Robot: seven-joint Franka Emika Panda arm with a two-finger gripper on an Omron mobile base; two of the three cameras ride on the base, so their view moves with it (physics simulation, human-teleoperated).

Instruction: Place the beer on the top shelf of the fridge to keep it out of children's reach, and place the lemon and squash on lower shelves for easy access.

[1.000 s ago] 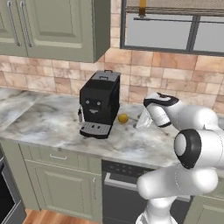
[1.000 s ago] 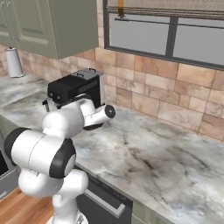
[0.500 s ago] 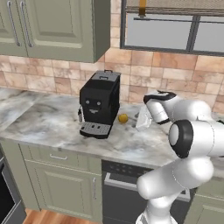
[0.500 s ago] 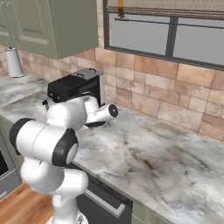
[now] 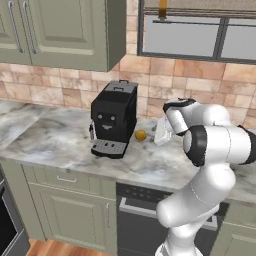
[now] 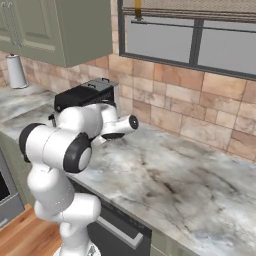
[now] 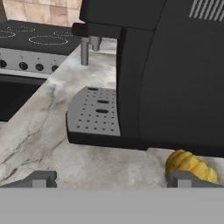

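The step in hand looks like the reach for the squash (image 7: 191, 165) — it lies on the counter (image 7: 39, 131), just beyond the right finger (image 7: 188, 178). The gripper (image 7: 113, 179) stands wide open, holding nothing. Next: swing right to centre it. The coffee machine (image 7: 166, 70) crowds close behind — room lies left.
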